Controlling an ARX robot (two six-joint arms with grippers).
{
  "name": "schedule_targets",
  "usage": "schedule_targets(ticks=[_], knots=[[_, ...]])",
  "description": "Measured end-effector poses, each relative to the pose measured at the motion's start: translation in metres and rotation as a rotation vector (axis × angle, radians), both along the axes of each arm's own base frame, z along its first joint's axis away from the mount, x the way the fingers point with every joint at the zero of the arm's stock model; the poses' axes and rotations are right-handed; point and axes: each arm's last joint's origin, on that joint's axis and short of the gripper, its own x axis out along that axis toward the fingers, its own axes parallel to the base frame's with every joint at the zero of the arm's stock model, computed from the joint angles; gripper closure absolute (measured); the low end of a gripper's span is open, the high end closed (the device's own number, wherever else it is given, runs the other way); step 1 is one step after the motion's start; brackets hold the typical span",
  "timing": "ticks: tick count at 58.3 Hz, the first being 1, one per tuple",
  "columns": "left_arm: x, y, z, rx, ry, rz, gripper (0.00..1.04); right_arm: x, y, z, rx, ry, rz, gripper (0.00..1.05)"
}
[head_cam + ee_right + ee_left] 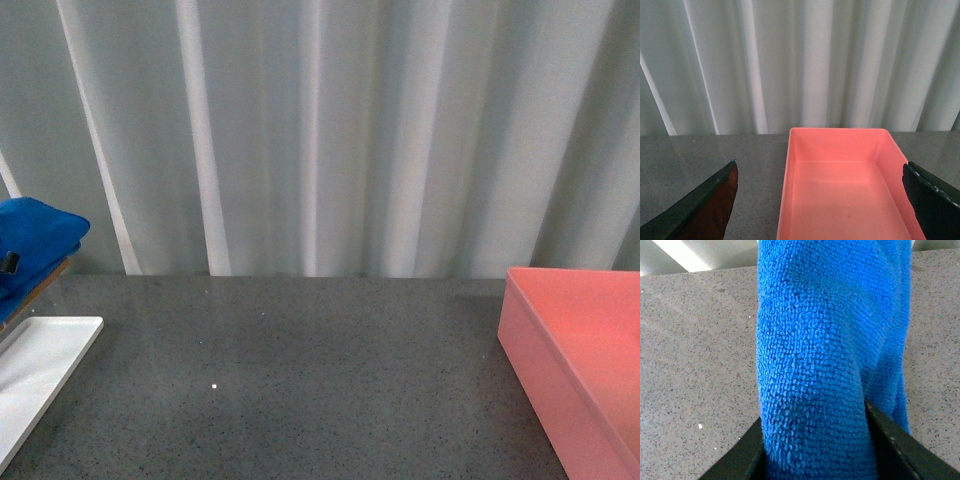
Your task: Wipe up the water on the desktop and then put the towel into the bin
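Two pairs of jaws, and only the left pair has work. At the far left of the front view the towel [35, 235] is bunched up and still resting on a brown wooden support, near the white tray [45, 350]. My left wrist view shows it closer: the left jaws are clamped on a thick fold of it, with a dark finger [740, 460] pressing in on each side. The rest of the cloth drapes away over the counter [695, 365].

Moving right, I judge the open middle of the counter is where the wiping belongs. I can't honestly make out the water, though; the front view offers perhaps a faint sheen and one pale speck.

To do this step well I would:
- carry the towel clear of the tray's edge;
- come down until the loose part lies flat rather than dabbing with a bunched tip;
- press lightly and sweep in overlapping passes across the whole suspect patch;
- hold the pinch firm, since damp terry will likely drag on the stone and could pull free.

At the far right sits the bin [575, 350], empty, on the counter. My right jaws are spread wide and hold nothing, facing its open top. They do best by staying out of the sweep's way.
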Motion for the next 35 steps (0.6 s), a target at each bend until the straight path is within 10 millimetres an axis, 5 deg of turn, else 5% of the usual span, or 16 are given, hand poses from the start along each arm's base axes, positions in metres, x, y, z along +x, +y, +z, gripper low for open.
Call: schedule_targets(ticks=[12, 21, 28, 35], knots=[[-0.005, 0.000, 0.016, -0.058, -0.045, -0.027, 0.93, 0.000, 0.000, 0.000, 0.000, 0.000, 0.000, 0.07], [-0.016, -0.015, 0.045, -0.190, -0.182, -0.153, 0.98, 0.000, 0.000, 0.000, 0.000, 0.000, 0.000, 0.07], [-0.039, -0.069, 0.088, -0.443, -0.371, -0.413, 0.98, 0.000, 0.000, 0.000, 0.000, 0.000, 0.000, 0.07], [-0.062, -0.121, 0.108, -0.619, -0.456, -0.609, 0.98, 0.000, 0.000, 0.000, 0.000, 0.000, 0.000, 0.07]])
